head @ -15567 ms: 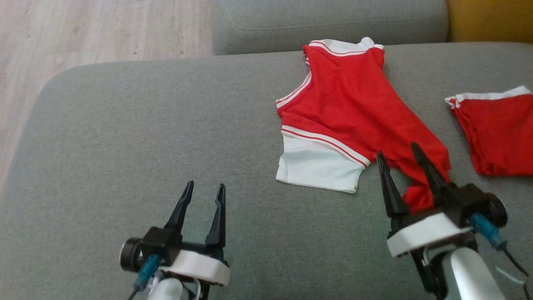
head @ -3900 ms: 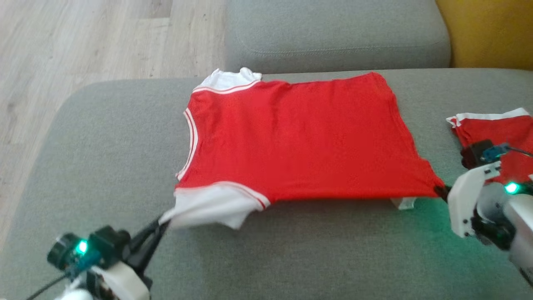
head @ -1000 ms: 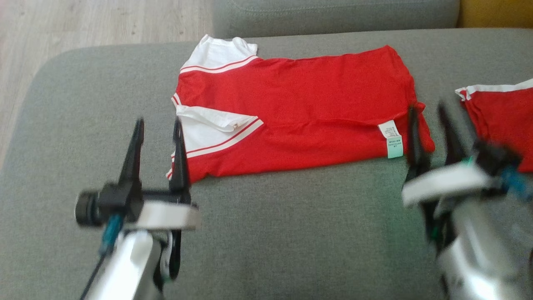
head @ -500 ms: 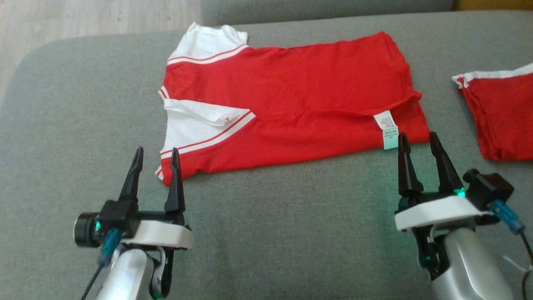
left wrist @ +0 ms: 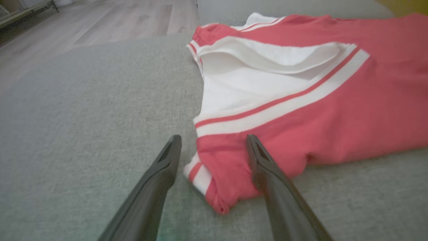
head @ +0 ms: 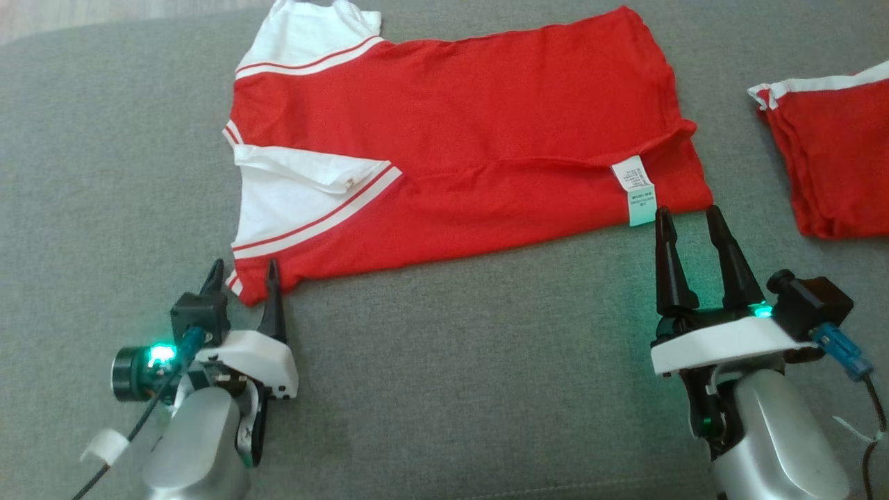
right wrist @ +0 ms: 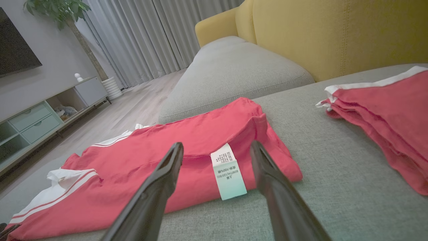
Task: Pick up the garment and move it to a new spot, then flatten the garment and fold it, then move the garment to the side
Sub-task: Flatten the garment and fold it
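Our left gripper (head: 243, 269) and right gripper (head: 687, 212) stood, jaws spread and empty, at the near corners of the red T-shirt (head: 472, 132), presumably to start another fold.

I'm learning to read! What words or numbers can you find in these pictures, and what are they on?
"60MTH(120/60)": on the white and green tag sewn to the red shirt.
"100%": same tag, among small signs I cannot read for sure.
The print on the tag's white upper part is too small to read.
I find no other writing.
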Motion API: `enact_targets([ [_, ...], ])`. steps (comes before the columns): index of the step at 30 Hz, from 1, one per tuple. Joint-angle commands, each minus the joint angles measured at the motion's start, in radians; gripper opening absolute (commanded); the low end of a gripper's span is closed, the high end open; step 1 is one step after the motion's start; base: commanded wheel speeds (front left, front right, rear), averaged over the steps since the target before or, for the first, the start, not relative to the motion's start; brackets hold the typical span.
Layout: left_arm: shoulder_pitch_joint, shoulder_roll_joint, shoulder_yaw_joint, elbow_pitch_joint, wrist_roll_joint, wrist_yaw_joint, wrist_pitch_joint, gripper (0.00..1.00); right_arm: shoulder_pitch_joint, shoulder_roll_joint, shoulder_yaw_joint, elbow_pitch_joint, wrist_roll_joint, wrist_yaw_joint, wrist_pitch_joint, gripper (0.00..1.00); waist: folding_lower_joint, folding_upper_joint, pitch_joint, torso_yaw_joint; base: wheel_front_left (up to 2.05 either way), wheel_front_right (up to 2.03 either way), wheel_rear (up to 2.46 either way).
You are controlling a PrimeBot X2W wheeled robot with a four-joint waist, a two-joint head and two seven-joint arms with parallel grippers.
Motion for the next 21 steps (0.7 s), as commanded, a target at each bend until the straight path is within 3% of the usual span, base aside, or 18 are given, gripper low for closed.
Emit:
enact_targets([
  [1,-0.035,0.026,0.039,0.010,-0.005,0.015,0.013,1.00,-0.035,0.004,0.028,-0.037,0.006,0.003,-0.011,1.00,-0.0002,0.0000,0.005,-0.007,0.00,0.00,0.00],
  [6,-0.051,0.025,0.029,0.094,-0.013,0.015,0.087,0.99,-0.036,0.004,0.039,-0.036,0.014,0.003,-0.011,1.00,-0.0002,0.0000,0.006,-0.017,0.00,0.00,0.00],
  [7,-0.054,0.025,0.027,0.104,-0.015,0.012,0.093,0.37,-0.037,0.004,0.040,-0.035,0.016,0.003,-0.011,1.00,-0.0002,0.0000,0.005,-0.018,0.00,0.00,0.00],
  [8,-0.056,0.025,0.026,0.109,-0.016,0.010,0.093,0.00,-0.039,0.004,0.042,-0.033,0.017,0.003,-0.011,1.00,-0.0002,0.0000,0.004,-0.019,0.00,0.00,0.00],
  [16,-0.062,0.024,0.026,0.030,-0.010,0.015,-0.051,0.00,-0.052,0.004,0.013,0.025,-0.028,0.003,-0.010,1.00,-0.0002,0.0000,-0.033,-0.012,0.00,0.00,0.00],
  [21,-0.057,0.018,0.017,-0.070,0.005,0.007,-0.087,0.00,-0.101,0.004,-0.059,0.110,-0.094,0.003,0.053,1.00,-0.0002,0.0000,-0.043,0.003,0.00,0.00,0.00],
])
